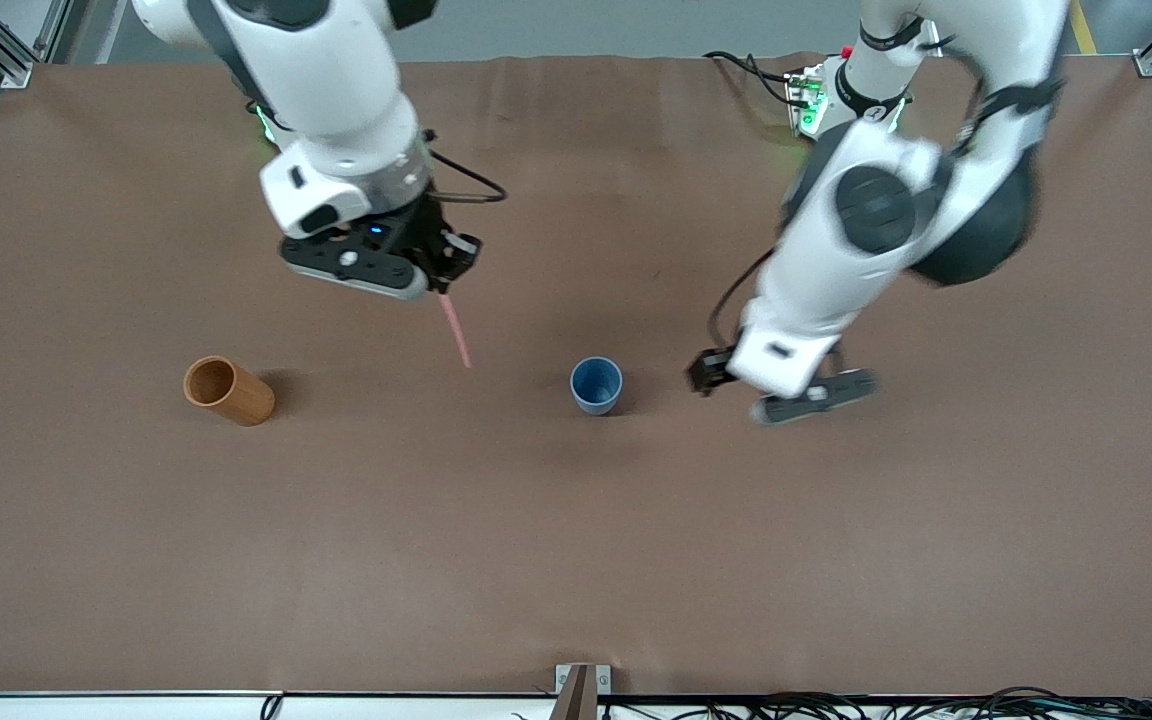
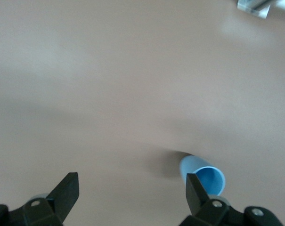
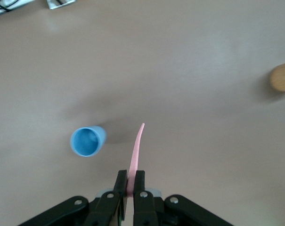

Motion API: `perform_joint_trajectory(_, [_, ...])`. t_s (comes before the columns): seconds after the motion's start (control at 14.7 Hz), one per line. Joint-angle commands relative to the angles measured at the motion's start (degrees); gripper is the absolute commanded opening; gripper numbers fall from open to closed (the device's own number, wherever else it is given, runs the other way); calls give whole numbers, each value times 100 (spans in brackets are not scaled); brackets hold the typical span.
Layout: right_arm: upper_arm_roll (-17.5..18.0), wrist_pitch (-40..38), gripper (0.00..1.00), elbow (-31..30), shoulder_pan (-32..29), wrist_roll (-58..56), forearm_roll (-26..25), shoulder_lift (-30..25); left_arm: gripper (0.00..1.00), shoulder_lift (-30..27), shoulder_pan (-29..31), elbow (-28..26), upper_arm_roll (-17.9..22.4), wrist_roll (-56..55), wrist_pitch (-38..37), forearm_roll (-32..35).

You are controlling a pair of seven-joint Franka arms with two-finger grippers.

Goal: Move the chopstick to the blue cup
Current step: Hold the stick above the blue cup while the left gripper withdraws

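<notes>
We note the right claw [image 1: 441, 285] up in the air over the brown paper-covered surface [image 1: 576, 560], between the two cups and toward the robots' bases from them. Its fingers are pinched tight on the top end of the thin straight pink chopstick [image 1: 455, 332], which hangs slanting down from them, its free tip clear of the surface as far as we can tell. In the right wrist view we see the stick [image 3: 136, 157] clamped between the closed black fingers [image 3: 118, 190], with the small round blue cup [image 3: 87, 141] just beside its tip. That blue cup [image 1: 596, 385] stands upright near mid-surface, empty, light blue inside. The tan wooden-looking cylindrical cup [image 1: 228, 390] sits toward the right arm's end, well apart. The left claw [image 1: 786, 392] hangs high beside the blue cup, on its left-arm side; its fingers [image 2: 67, 190] are spread wide, holding nothing.
</notes>
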Motion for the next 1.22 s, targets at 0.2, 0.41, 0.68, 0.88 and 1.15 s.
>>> perform_joint_trajectory(0.2, [-59, 669, 0, 891, 627, 781, -85, 995, 100, -1138, 1051, -187, -41, 2610, -1186, -3])
perform_joint_trajectory(0.41, [-68, 924, 0, 882, 943, 922, -94, 1320, 100, -1613, 1771, -187, -224, 3790, -1794, -3])
perform_joint_trajectory(0.68, [-77, 942, 0, 838, 1137, 940, -111, 1496, 100, -1808, 1949, -205, -287, 4021, -1989, 6])
perform_joint_trajectory(0.88, [-86, 942, 1, 803, 1190, 949, -164, 1585, 100, -1816, 2011, -205, -296, 4109, -1953, 6])
perform_joint_trajectory(1.15, [-77, 951, 17, 689, 1208, 905, -533, 1620, 100, -1808, 2046, -187, -252, 4127, -1953, -3])
